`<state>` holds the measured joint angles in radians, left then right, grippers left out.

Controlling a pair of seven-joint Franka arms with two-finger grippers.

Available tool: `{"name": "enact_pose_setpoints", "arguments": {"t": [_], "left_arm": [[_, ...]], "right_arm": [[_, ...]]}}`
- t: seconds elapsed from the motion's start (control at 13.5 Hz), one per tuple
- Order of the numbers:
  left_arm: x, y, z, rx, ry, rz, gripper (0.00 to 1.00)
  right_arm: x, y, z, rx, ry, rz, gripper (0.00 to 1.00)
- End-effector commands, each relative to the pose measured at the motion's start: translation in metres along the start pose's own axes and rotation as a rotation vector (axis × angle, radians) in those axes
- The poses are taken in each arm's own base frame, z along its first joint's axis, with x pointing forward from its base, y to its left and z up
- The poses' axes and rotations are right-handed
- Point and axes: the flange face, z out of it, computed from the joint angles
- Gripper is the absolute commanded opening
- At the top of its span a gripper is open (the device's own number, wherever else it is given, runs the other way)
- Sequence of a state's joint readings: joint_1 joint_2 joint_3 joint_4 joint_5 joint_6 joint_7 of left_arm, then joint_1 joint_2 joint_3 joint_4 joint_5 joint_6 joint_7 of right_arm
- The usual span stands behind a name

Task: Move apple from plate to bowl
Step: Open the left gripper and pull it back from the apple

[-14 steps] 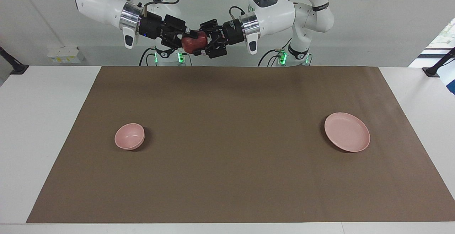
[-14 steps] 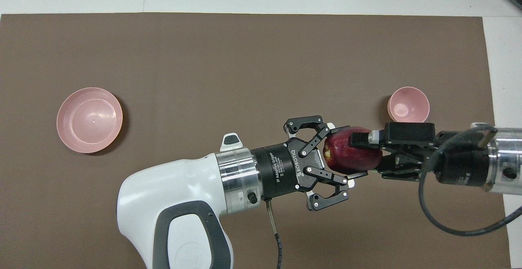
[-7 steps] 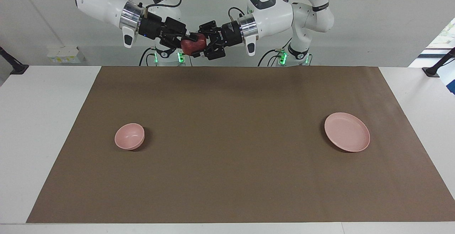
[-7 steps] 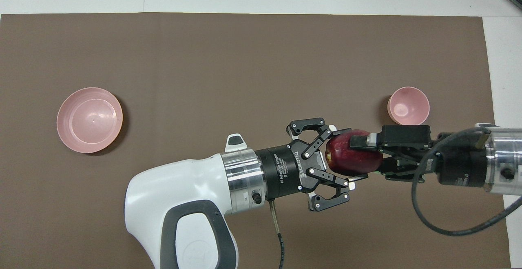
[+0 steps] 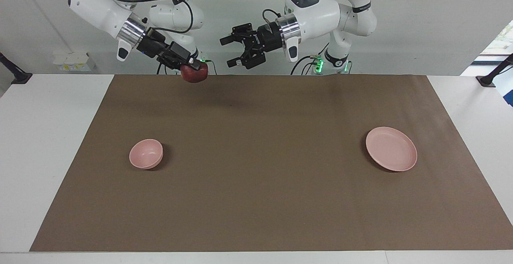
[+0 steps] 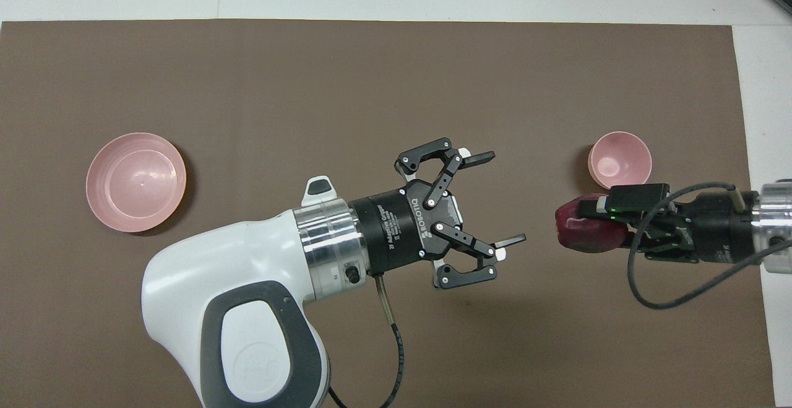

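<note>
gripping the apple [image 5: 194, 73] w/ fingers partly hidden, right gripper [image 5: 190, 66] over mat; left gripper [image 5: 231, 50] spread, empty.

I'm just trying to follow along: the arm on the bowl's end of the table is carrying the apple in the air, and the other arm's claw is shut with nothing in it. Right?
Nearly. The left gripper does hold nothing, but its fingers are spread wide open, not shut; the overhead view shows this plainly. The right gripper does carry the apple in the air, at the bowl's end of the table.
</note>
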<state>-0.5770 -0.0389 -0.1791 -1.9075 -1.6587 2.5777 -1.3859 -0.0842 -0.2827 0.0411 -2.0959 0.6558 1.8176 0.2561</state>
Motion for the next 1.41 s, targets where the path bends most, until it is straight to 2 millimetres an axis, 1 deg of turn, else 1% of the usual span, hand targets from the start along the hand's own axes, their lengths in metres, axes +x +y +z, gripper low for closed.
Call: {"name": "enact_pose_setpoints", "arguments": {"t": [0.0, 0.07, 0.15, 0.22, 0.3, 0.37, 0.44, 0.67, 0.81, 0.96, 1.11, 1.19, 1.26, 1.33], "left_arm": [[0.008, 0.026, -0.019, -0.048, 0.055, 0.053, 1.0], [0.013, 0.035, -0.021, -0.055, 0.09, 0.086, 1.0], [0.016, 0.046, -0.028, -0.067, 0.115, 0.11, 1.0], [0.017, 0.052, -0.032, -0.076, 0.133, 0.129, 1.0], [0.02, 0.059, -0.036, -0.084, 0.152, 0.145, 1.0], [0.023, 0.073, -0.047, -0.104, 0.17, 0.157, 1.0], [0.027, 0.082, -0.055, -0.115, 0.197, 0.176, 1.0], [0.039, 0.105, -0.071, -0.124, 0.294, 0.255, 1.0], [0.043, 0.12, -0.086, -0.103, 0.372, 0.323, 1.0], [0.054, 0.133, -0.096, -0.064, 0.483, 0.424, 1.0], [0.061, 0.148, -0.112, -0.024, 0.567, 0.496, 1.0], [0.066, 0.151, -0.118, 0.018, 0.609, 0.575, 1.0], [0.07, 0.157, -0.127, 0.073, 0.639, 0.648, 1.0], [0.076, 0.165, -0.141, 0.113, 0.649, 0.694, 1.0]], "right_arm": [[0.023, 0.001, 0.0, -0.165, 0.062, -0.117, 0.0], [0.034, 0.011, 0.004, -0.207, 0.057, -0.162, 0.0], [0.046, 0.018, 0.009, -0.258, 0.055, -0.212, 0.0], [0.057, 0.017, 0.011, -0.341, 0.08, -0.27, 0.0], [0.068, 0.016, 0.015, -0.477, 0.106, -0.344, 0.0], [0.075, 0.013, 0.029, -0.577, 0.111, -0.414, 0.0], [0.085, 0.016, 0.038, -0.635, 0.122, -0.463, 0.0], [0.123, 0.034, 0.069, -0.802, 0.159, -0.609, 0.0], [0.14, 0.043, 0.086, -0.861, 0.172, -0.665, 0.0], [0.154, 0.057, 0.107, -0.864, 0.163, -0.672, 0.0], [0.167, 0.065, 0.118, -0.878, 0.173, -0.698, 0.0], [0.169, 0.069, 0.122, -0.889, 0.168, -0.701, 0.0], [0.172, 0.071, 0.124, -0.889, 0.175, -0.706, 0.0], [0.174, 0.076, 0.126, -0.887, 0.174, -0.7, 0.0]]}}
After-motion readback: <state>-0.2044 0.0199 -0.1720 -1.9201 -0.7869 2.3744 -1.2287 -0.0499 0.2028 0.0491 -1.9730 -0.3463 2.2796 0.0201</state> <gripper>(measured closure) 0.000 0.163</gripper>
